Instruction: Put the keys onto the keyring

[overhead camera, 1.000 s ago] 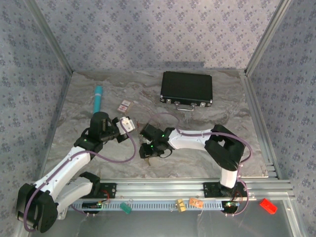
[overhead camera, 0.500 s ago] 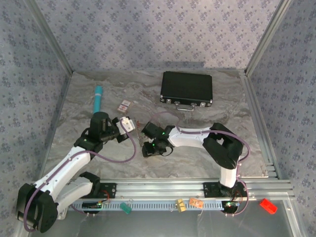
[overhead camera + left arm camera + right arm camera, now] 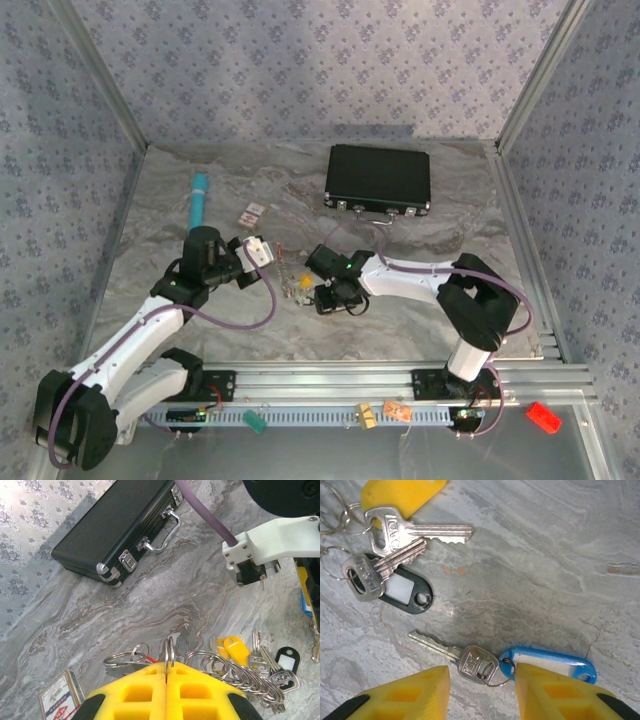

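Note:
In the left wrist view my left gripper [image 3: 166, 667] is shut on the keyring [image 3: 169, 650], a silvery ring held upright between the yellow fingers. A string of linked rings [image 3: 235, 667] trails right to keys with a yellow head [image 3: 236, 649] and a dark head [image 3: 286, 660]. My right gripper [image 3: 482, 672] stands open just above the table. A silver key [image 3: 470, 664] lies between its fingers, joined by a small ring to a blue tag [image 3: 555, 662] that passes under the right finger. From above, the keys [image 3: 298, 285] lie between the left gripper [image 3: 262, 252] and the right gripper [image 3: 335, 298].
A black case [image 3: 378, 178] with a metal handle lies at the back right. A teal tube [image 3: 199, 197] and a small pink-and-white card [image 3: 253, 213] lie at the back left. Metal rails run along the table's near and right edges.
My right arm has swung to the right, uncovering the keys on the table, and its jaws have widened slightly. The left arm has not moved.

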`<state>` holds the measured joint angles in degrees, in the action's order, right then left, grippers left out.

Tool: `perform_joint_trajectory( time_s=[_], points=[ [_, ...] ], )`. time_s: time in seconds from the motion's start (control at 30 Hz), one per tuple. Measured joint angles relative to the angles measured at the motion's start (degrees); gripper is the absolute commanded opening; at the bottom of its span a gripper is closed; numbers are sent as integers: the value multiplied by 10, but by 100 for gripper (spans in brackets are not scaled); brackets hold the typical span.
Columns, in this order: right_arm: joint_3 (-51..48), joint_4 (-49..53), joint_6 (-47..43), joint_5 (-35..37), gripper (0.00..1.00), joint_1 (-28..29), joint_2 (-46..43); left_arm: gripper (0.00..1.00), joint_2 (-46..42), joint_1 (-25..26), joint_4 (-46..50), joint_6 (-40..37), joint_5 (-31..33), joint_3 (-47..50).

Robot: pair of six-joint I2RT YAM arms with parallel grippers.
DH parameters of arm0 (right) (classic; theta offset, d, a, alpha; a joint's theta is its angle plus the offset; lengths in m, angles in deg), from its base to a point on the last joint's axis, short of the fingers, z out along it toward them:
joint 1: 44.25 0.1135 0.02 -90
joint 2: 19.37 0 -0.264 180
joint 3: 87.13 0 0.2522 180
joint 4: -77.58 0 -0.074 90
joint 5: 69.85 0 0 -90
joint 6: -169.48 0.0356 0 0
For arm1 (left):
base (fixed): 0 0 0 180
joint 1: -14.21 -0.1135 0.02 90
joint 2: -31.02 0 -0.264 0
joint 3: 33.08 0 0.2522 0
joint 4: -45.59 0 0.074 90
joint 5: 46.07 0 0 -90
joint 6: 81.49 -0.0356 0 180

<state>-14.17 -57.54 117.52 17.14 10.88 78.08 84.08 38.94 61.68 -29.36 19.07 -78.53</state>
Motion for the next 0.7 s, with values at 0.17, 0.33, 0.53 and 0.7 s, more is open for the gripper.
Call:
perform_joint_trajectory(
  time_s=[0.17,0.33,0.53,0.7],
  points=[
    [0,8,3,14,38,-8,-1,0,5,0,-1,4,-5,0],
    [0,26,78,33,34,1,-7,0,6,0,-7,4,-6,0],
    [18,65,231,43,35,1,-7,0,6,0,-9,4,-8,0],
    [24,67,342,41,39,-6,-7,0,6,0,-9,4,-13,0]
  ],
)
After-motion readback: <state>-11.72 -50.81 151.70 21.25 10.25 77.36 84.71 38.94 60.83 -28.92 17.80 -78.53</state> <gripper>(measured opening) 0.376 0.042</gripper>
